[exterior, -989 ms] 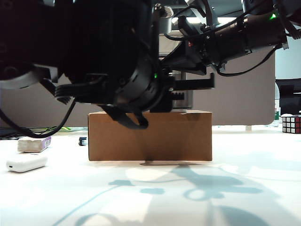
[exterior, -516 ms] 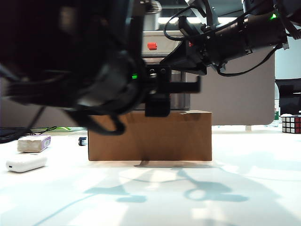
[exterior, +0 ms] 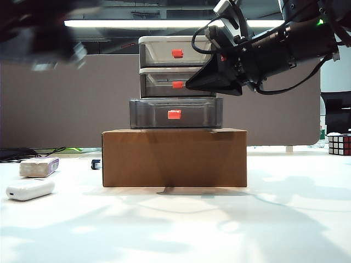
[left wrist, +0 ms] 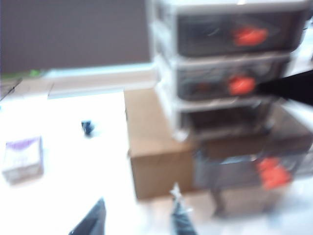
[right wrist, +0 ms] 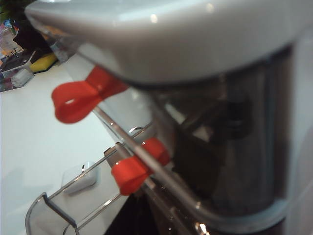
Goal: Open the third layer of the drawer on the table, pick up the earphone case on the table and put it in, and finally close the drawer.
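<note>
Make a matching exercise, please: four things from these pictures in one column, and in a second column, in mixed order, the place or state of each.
1. third layer
2. earphone case
3. Rubik's cube
4. right gripper

a. on the table, far right of the exterior view
b. pulled out, open
c. beside the middle drawer
d. on the table, left of the cardboard box

Pairs: 1-b, 2-d, 3-a, 4-c

The left arm, which filled the middle of the exterior view in front of the drawer (exterior: 176, 82), has swung up and away to the upper left corner; its left gripper (left wrist: 134, 218) has let go of the handle of the third layer (exterior: 175, 113), jaws now apart
</note>
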### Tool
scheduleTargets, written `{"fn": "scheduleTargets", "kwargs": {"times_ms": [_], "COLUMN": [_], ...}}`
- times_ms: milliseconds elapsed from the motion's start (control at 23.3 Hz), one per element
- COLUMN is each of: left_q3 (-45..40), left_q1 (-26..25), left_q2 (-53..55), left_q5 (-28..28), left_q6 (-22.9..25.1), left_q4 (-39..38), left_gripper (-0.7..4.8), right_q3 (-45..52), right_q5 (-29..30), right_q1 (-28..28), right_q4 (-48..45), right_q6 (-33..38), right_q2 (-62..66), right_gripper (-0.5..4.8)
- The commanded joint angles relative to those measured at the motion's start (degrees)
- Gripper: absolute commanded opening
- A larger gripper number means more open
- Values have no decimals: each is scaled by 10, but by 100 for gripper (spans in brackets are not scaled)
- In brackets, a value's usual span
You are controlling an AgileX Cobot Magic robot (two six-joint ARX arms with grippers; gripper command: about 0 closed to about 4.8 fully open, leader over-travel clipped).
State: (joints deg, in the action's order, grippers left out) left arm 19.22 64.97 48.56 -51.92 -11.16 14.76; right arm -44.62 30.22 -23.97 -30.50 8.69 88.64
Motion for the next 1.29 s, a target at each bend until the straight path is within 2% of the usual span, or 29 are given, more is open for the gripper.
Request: {"fn": "scheduleTargets", "kwargs": {"times_ms": [43,86,129,172,215,258,301,344,387,430,473,516,602,645,774,1075,1290], "left_q3": [0,-1,-1,-1,-1,-1,-1,-5,-8,-9,-9,-9,-9,-9,-9,-9,-8], "left_q1": [-160,-266,-314,-415,-462,-515,-544,-579,-591,-601,-601,-601,-600,-602,-603,-604,-604], "left_q2": [-88,-102,-102,-90,-82,-76,-73,-67,-58,-34,-16,17,76,98,189,263,297], "left_q5": [273,397,445,523,551,595,619,628,642,687,720,761,776,774,776,729,727], "left_q6": [-38,-36,-33,-3,2,-16,-31,-21,1,78,131,209,254,257,259,264,264], "left_q4": [-157,-177,-182,-188,-186,-181,-178,-159,-144,-125,-115,-98,-62,-49,10,71,85], "left_gripper": [110,108,109,117,149,187,187,186,186,190,203,247,252,253,382,382,382], "right_q3": [-3,-3,-3,-3,-3,-3,-3,-3,-3,-3,-3,-3,-3,-3,-3,-3,-3], "right_q5": [8,8,8,8,8,10,10,10,10,10,10,10,10,10,10,10,10], "right_q1": [0,0,0,0,0,0,0,0,0,0,0,0,0,0,0,0,0], "right_q4": [-6,-6,-6,-6,-5,-2,1,3,5,9,9,9,16,17,20,28,29], "right_q6": [2,2,2,3,3,3,3,3,3,3,3,3,3,3,3,2,2], "right_q2": [-2,-2,-2,-2,-2,-3,-3,-2,-2,-2,-2,-2,-2,-2,-2,-2,-2], "right_gripper": [-5,-5,-5,-5,-5,-5,-5,-5,-5,-5,-6,-5,-6,-5,-5,-6,-5]}}
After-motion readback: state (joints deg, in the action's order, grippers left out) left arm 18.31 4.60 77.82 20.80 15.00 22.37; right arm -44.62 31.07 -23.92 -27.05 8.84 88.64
